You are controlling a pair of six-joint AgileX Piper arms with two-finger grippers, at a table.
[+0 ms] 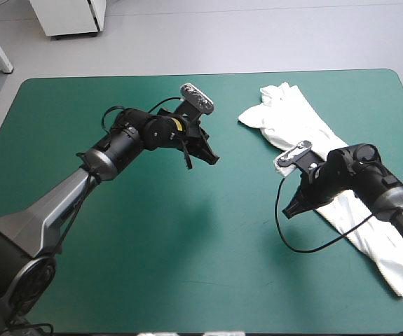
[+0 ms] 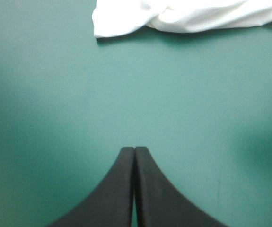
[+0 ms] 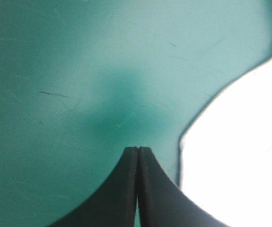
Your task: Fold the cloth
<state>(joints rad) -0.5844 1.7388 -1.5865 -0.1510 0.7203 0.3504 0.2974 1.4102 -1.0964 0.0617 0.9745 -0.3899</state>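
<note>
T-shirt (image 1: 292,115): white, lying in a long bumpy strip on the right side of the table (image 1: 152,266), running from near the far edge down toward the right edge.
Left gripper (image 1: 212,157): over the middle of the teal-green cover, black fingers pressed together, holding nothing. The T-shirt is ahead of it, well apart.
Right gripper (image 1: 289,210): just beside the T-shirt, fingers pressed tight together (nothing in them either).
</note>
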